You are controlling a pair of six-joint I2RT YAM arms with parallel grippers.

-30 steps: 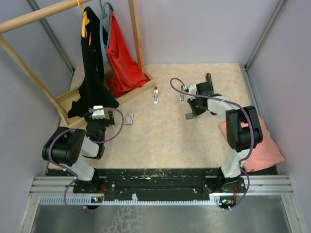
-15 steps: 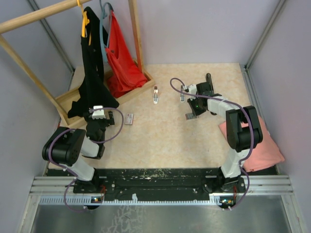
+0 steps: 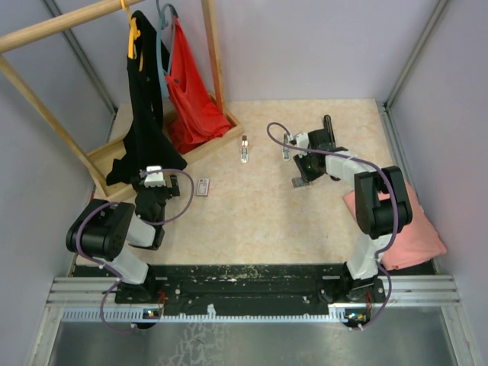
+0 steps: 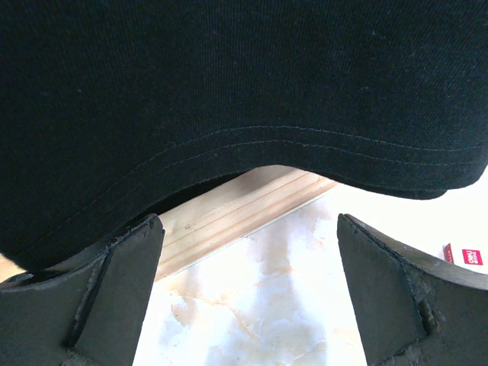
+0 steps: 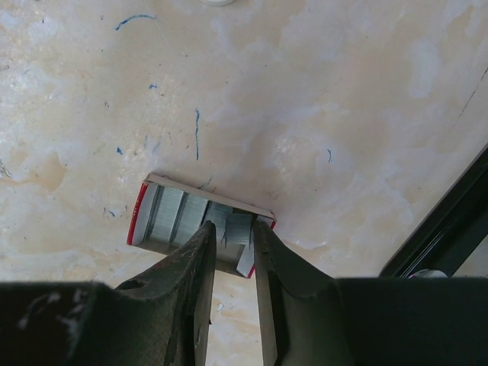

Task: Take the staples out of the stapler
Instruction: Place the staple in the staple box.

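An open red-edged cardboard tray (image 5: 152, 200) lies on the table and holds silver-grey staples (image 5: 169, 215) in strips. My right gripper (image 5: 234, 229) reaches into it, fingers almost together, with one strip between the tips. In the top view the right gripper (image 3: 301, 177) is over this tray at centre right. A small silver and brown object (image 3: 244, 149) lies at the centre back. My left gripper (image 4: 248, 229) is open and empty, facing the hem of a black shirt (image 4: 229, 84); in the top view the left gripper (image 3: 169, 183) sits at the left.
A small flat box with a reddish label (image 3: 203, 187) lies right of the left gripper; it also shows in the left wrist view (image 4: 463, 255). A wooden rack base (image 4: 244, 210) with black and red garments (image 3: 191, 99) stands at back left. A pink cloth (image 3: 415, 229) lies at right. A black bar (image 5: 450, 221) crosses the right wrist view.
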